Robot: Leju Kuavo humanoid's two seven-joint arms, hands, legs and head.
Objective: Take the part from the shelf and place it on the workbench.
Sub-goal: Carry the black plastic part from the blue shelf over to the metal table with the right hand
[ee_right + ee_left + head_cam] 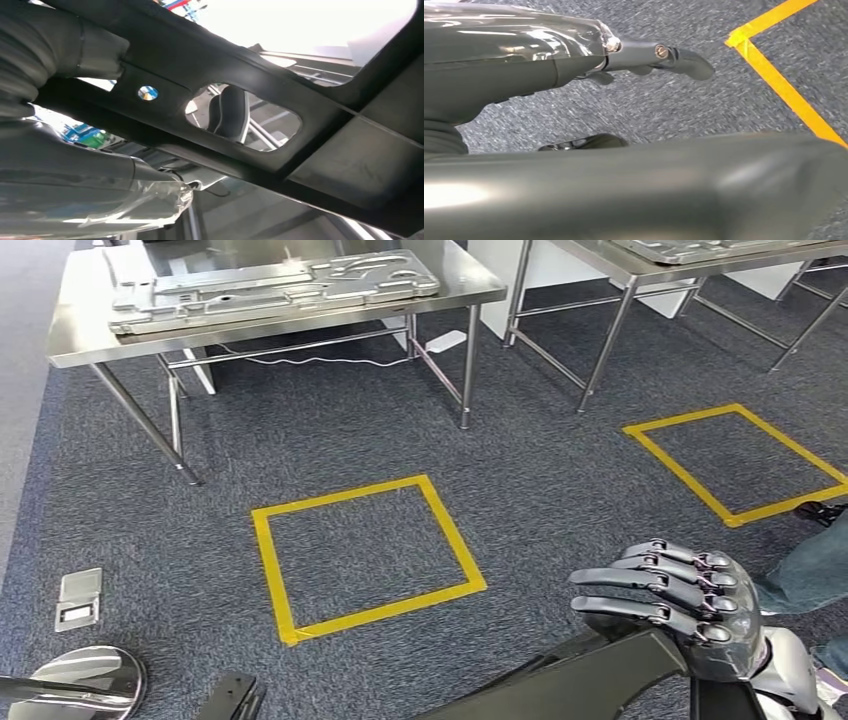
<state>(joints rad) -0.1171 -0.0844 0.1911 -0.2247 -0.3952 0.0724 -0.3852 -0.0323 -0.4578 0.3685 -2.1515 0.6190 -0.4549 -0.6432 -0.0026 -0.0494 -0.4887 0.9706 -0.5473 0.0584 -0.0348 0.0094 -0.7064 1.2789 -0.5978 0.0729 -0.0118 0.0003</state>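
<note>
Right robot hand [690, 615] is seen low on the right of the head view, its fingers curled over the upper edge of a dark part [570, 685], which is thereby held. In the right wrist view the same part [260, 125] is seen close up as a black panel with two rounded cut-outs and one small round hole, the grey thumb [65, 50] being pressed against it. The part's long axis is laid roughly across the robot's front, running from the right robot hand down toward the lower middle of the head view. In the left wrist view the left robot hand [574, 55] is seen over the carpet with a dark, blurred body just beside it; whether anything is gripped by it cannot be told.

Two steel surfaces are counted ahead: one [70, 335] at upper left, loaded with a stack of pale metal panels [270, 290], and a second [600, 260] at upper right, also carrying a panel. Two yellow tape squares are marked on the grey carpet, one [365, 555] in the middle and one [740, 460] to the right. One floor socket plate [78, 598] is set at lower left. A person's leg and shoe [815, 540] are seen at the right edge. No writing can be read.
</note>
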